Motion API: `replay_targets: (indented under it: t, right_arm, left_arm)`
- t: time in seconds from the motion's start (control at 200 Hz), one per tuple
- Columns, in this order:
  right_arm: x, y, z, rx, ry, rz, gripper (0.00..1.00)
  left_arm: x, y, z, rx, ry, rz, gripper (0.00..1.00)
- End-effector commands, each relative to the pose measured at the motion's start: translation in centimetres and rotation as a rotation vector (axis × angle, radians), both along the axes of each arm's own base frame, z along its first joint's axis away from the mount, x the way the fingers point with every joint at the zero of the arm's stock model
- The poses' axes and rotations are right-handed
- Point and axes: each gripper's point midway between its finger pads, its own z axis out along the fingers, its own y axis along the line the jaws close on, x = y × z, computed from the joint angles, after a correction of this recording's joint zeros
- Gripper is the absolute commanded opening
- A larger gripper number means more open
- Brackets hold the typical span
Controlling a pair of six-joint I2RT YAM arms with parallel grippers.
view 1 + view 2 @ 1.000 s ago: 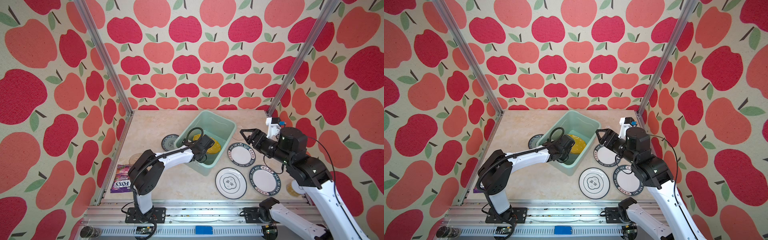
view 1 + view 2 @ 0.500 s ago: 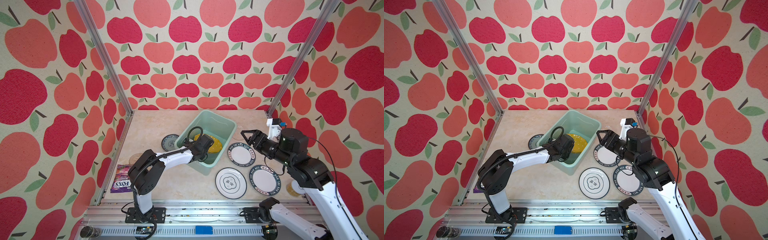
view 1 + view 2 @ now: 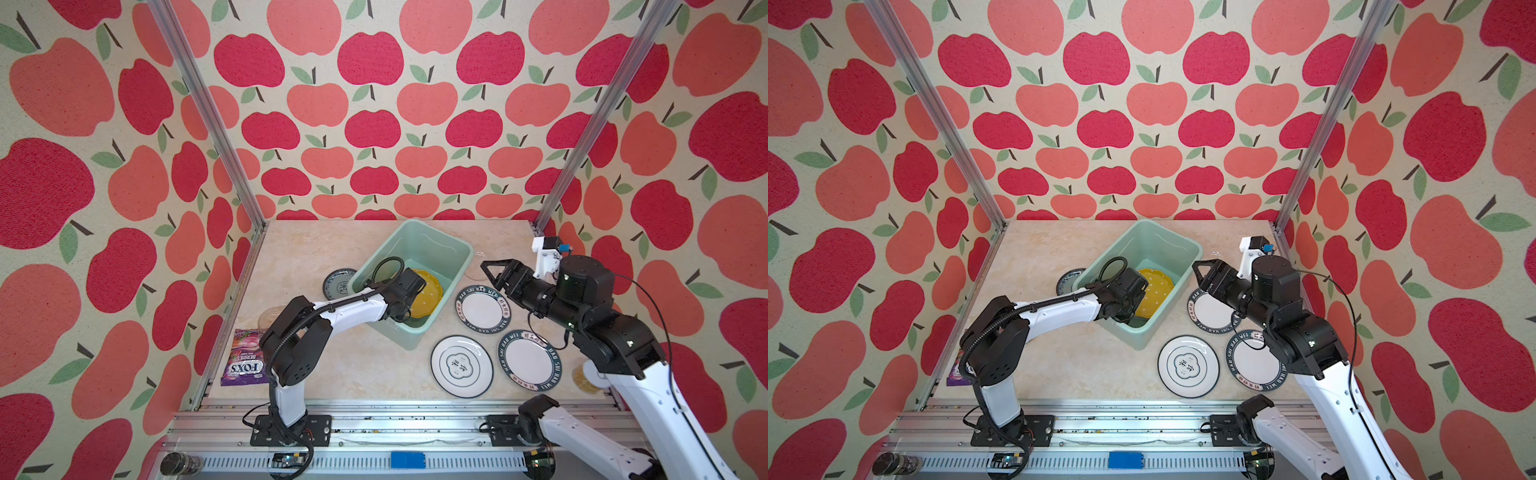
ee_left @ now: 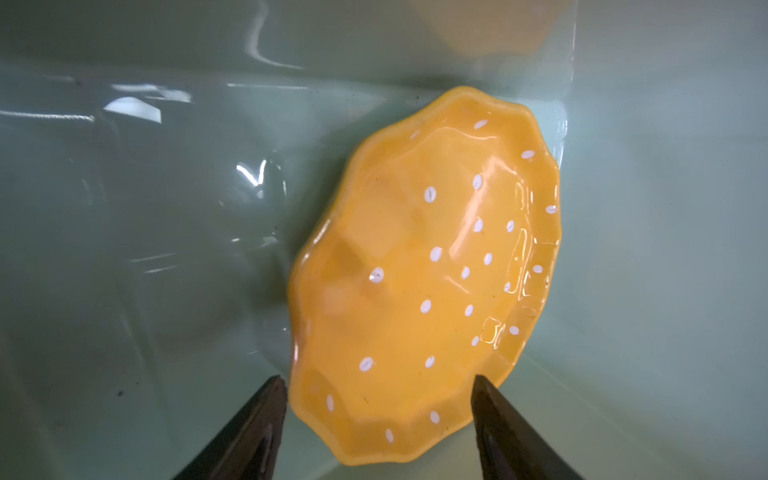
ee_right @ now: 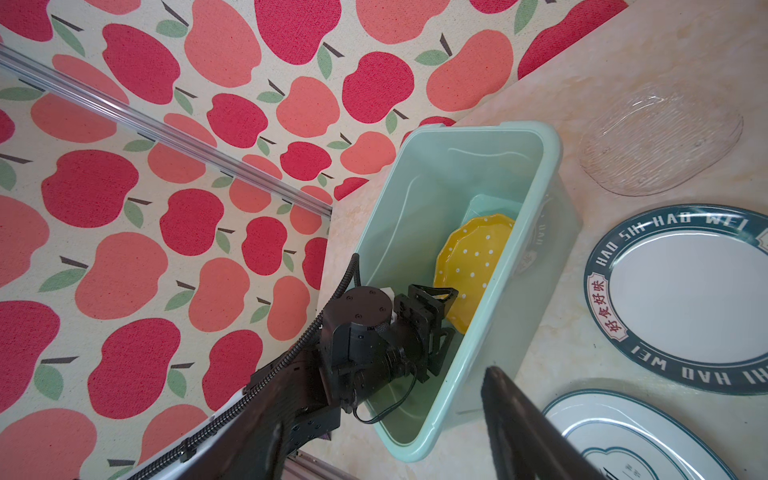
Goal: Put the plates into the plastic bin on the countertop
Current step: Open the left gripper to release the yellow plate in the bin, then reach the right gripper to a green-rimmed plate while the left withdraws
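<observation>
One yellow plate (image 4: 424, 282) lies between the left hand's (image 4: 378, 377) parted fingers (image 4: 257, 424).

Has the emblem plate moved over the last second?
No. The emblem plate lies where it did, just off the bin's near corner and beside the same lettered plate.

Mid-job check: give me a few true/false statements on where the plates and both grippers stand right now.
1. The yellow plate is inside the plastic bin. True.
2. The right gripper grips a lettered plate. False: its jaws are open and empty; that plate lies on the countertop.
3. The left gripper is open, down in the bin. True.
4. The emblem plate is in the bin. False: it lies on the countertop, outside the bin.
5. The small dark plate lies outside the bin. True.
</observation>
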Motion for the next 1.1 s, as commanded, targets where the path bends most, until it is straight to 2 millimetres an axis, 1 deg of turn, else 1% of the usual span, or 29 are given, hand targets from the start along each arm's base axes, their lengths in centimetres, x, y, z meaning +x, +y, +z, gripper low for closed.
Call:
replay_targets:
  t: [0.0,0.04,0.155,0.26,0.41,0.46,0.54,0.59,0.67,0.745,0.775,0.82,0.825,0.84,0.86,0.9,0.95,0.981,1.046,1.096]
  right_arm:
    - [0.2,-0.3,-0.5,-0.01,0.009,-0.017,0.73]
    - [0.2,-0.3,-0.5,-0.009,0.009,-0.018,0.73]
    - [0.1,-0.4,-0.5,-0.007,0.012,-0.02,0.73]
    - [0.0,-0.4,-0.5,-0.005,0.012,-0.019,0.74]
    - [-0.1,-0.4,-0.8,-0.018,0.022,-0.009,0.73]
    - [-0.2,-0.4,-1.0,-0.026,0.025,-0.005,0.73]
    - [-0.4,-0.5,-1.4,-0.042,0.034,-0.004,0.73]
    - [-0.5,-0.7,-1.6,-0.057,0.039,-0.004,0.73]
    - [-0.8,-1.0,-2.5,-0.092,0.066,-0.006,0.74]
    - [-1.1,-1.3,-3.6,-0.127,0.104,-0.006,0.74]
    - [-1.3,-1.4,-4.0,-0.143,0.122,-0.003,0.74]
    - [-1.5,-1.6,-5.0,-0.169,0.157,-0.002,0.74]
    - [-1.6,-1.6,-5.1,-0.171,0.16,-0.001,0.74]
    - [-1.6,-1.7,-5.4,-0.181,0.172,-0.001,0.74]
    - [-1.7,-1.7,-5.9,-0.191,0.187,0.003,0.74]
    - [-1.9,-1.8,-6.8,-0.211,0.217,0.01,0.74]
    - [-2.3,-1.8,-8.0,-0.235,0.26,0.023,0.74]
    - [-2.4,-1.9,-8.6,-0.251,0.282,0.031,0.74]
    - [-2.7,-2.0,-10.0,-0.291,0.331,0.054,0.74]
    - [-2.9,-2.1,-11.0,-0.321,0.366,0.076,0.74]
  left_arm:
    - [-1.1,1.9,0.7,0.084,0.054,-0.021,0.87]
    - [-1.3,2.0,0.9,0.1,0.064,-0.038,0.9]
    - [-1.3,2.2,1.9,0.113,0.044,-0.068,0.9]
    - [-1.0,2.3,3.9,0.113,-0.011,-0.099,0.9]
    - [-1.2,2.8,7.4,0.12,-0.102,-0.153,0.9]
    - [-0.9,2.6,8.9,0.118,-0.167,-0.199,0.9]
    - [-0.3,1.6,12.3,0.131,-0.304,-0.324,0.9]
    - [0.0,0.9,15.2,0.141,-0.411,-0.407,0.89]
    - [-0.3,0.2,19.7,0.184,-0.571,-0.542,0.89]
    - [-1.4,0.0,23.9,0.246,-0.722,-0.691,0.89]
    - [-2.2,-0.3,25.5,0.276,-0.786,-0.772,0.9]
    - [-3.7,0.0,27.2,0.346,-0.841,-0.873,0.91]
    - [-3.9,0.1,27.3,0.357,-0.846,-0.884,0.92]
    - [-4.4,0.3,27.7,0.39,-0.857,-0.916,0.99]
    - [-5.1,0.6,28.2,0.427,-0.876,-0.959,0.99]
    - [-6.5,1.2,28.8,0.488,-0.896,-1.038,0.99]
    - [-8.1,2.5,28.8,0.544,-0.896,-1.115,0.99]
    - [-8.8,3.1,28.2,0.566,-0.878,-1.151,0.99]
    - [-10.6,4.8,28.1,0.59,-0.871,-1.2,0.99]
    - [-12.1,5.7,27.8,0.609,-0.871,-1.245,0.99]
